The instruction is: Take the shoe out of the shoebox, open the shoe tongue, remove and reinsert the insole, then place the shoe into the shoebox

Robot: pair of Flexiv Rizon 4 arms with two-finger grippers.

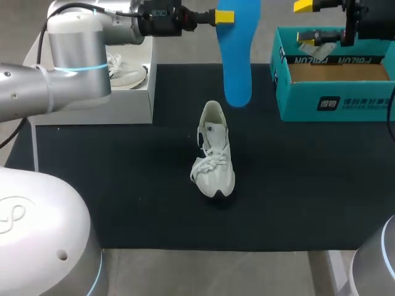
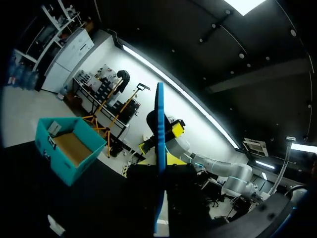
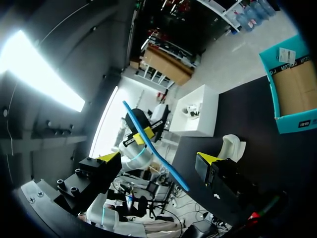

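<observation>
Hidden bits first. In head view the L gripper (image 1: 229,16) shows only one yellow tip; the other is behind the insole (image 1: 237,55), whose top end is cut off by the frame edge. In L wrist view the insole is edge-on, a thin blue line running out ahead of the gripper, and the gripper's own yellow tips show on both sides of it. The insole hangs in mid-air off that gripper, and R wrist view shows yellow on either side of it, so the L claw is clenched on the insole.

The R gripper (image 3: 158,158) is mostly cut off in head view, approx 1 o'clock from the shoe (image 1: 214,154), over the shoebox (image 1: 336,105) far wall. Its own view shows both tips wide apart w/ nothing touching them: released.

The shoe stands upright on the black mat (image 1: 123,185) mid-table, outside the box, toe to 6 o'clock, heel opening to 12, laces loose. The insole hangs at its 12 o'clock, lower end near the heel but apart from it.

The shoebox sits at 2 o'clock from the shoe, open, w/ a paper slip (image 3: 287,54) inside.

A white box (image 1: 117,102) at 10 o'clock holds a 2nd shoe (image 1: 126,71), partly hidden by the L arm (image 1: 74,55).

Count: 2 shoes, 1 insole, 1 shoebox, 2 grippers.
</observation>
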